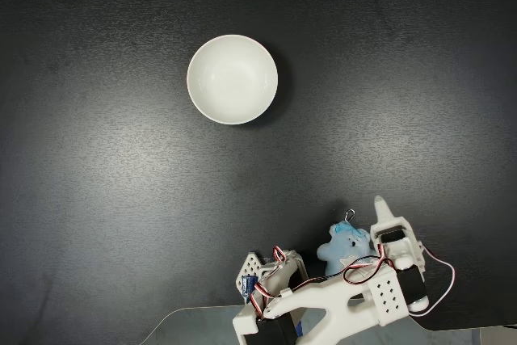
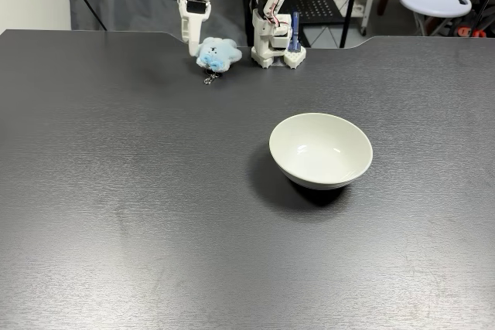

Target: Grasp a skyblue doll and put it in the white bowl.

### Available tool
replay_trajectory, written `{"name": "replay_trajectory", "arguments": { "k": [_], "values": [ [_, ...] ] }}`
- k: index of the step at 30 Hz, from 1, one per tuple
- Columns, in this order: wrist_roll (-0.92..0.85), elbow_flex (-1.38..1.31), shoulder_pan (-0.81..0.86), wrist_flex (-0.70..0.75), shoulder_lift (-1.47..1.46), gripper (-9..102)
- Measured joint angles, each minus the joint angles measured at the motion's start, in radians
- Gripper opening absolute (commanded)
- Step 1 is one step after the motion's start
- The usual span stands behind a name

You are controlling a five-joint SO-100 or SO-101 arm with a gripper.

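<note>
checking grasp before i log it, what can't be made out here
- Gripper contact with the skyblue doll: too small in a fixed view; arm covers part of the doll in the other.
- Arm top: cut off by the frame edge.
- White bowl underside: hidden.

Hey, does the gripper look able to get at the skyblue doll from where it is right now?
Probably yes. The gripper hangs right beside the skyblue doll, close to the arm's base, with nothing between them. Whether the fingers are open is hard to tell.
</note>
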Motion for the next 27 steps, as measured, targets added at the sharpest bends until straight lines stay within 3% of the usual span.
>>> {"name": "replay_trajectory", "arguments": {
  "k": [8,18,27],
  "values": [
    [-0.003,0.000,0.000,-0.117,0.000,44],
    [-0.161,0.000,0.000,-0.120,0.000,44],
    [-0.183,0.005,0.000,-0.120,-0.031,44]
  ]
}}
